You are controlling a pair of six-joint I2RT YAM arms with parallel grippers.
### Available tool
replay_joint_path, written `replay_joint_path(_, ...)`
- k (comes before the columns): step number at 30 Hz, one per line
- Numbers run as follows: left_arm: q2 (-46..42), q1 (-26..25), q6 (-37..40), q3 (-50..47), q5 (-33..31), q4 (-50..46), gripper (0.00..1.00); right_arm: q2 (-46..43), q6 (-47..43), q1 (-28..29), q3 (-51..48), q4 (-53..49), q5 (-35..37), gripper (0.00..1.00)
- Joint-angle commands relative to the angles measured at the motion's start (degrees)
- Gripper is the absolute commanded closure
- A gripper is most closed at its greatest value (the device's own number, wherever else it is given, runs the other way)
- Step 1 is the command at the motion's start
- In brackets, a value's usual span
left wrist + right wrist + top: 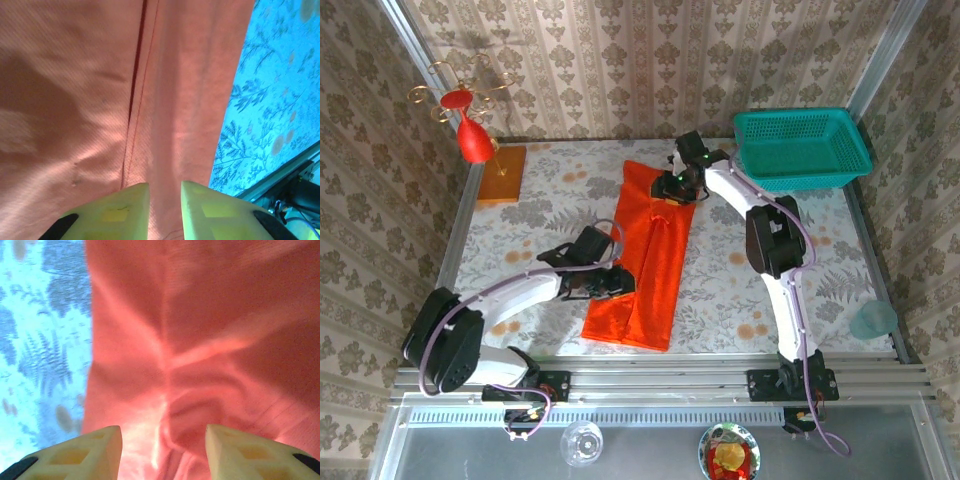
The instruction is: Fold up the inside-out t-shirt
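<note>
The left tool [165, 189] hung with its jaws a narrow slit apart, flat cloth showing through the gap and nothing pinched; it sat at the near left edge of the inside-out t-shirt [650, 255]; the right tool [164, 432] stood half spread over bunched folds at the garment's far end, gripping nothing; the garment lay as a long narrow strip mid-counter [730, 290], a teal basket [802, 148] at the far right corner.

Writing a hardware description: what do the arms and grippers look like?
The left arm and right arm have white links, black joints and a pale lilac cable looping alongside. A green light glows at the right wrist. The left gripper and right gripper have blocky pale yellow-green fingers with square recesses.
</note>
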Motion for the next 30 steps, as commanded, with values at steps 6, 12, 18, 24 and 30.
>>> replay_joint_path(6, 2.8, 5.1, 10.2, -2.1, 2.0, -10.2, 0.90, 1.2, 9.4, 1.6, -4.3, 6.4, -10.8, 0.51)
replay_joint_path(12, 8.3, 1.3, 7.7, -5.2, 5.0, -2.7, 0.92, 7.0, 9.4, 0.3, -1.2, 5.5, -8.2, 0.52)
replay_joint_path(18, 13.5, -5.3, 1.2, -4.4, 5.5, 6.0, 0.92, 12.7, 7.2, -1.4, 5.9, 4.5, -7.0, 0.52)
replay_joint_path(24, 13.9, -8.7, 0.3, 0.1, 3.8, 4.6, 0.89, 13.6, 4.8, -1.9, 12.5, 0.6, -9.5, 0.53)
replay_joint_path(30, 6.8, -8.0, 1.0, 2.1, -0.6, -0.9, 0.84, 2.3, 3.5, -0.5, 5.5, -1.8, -6.5, 0.53)
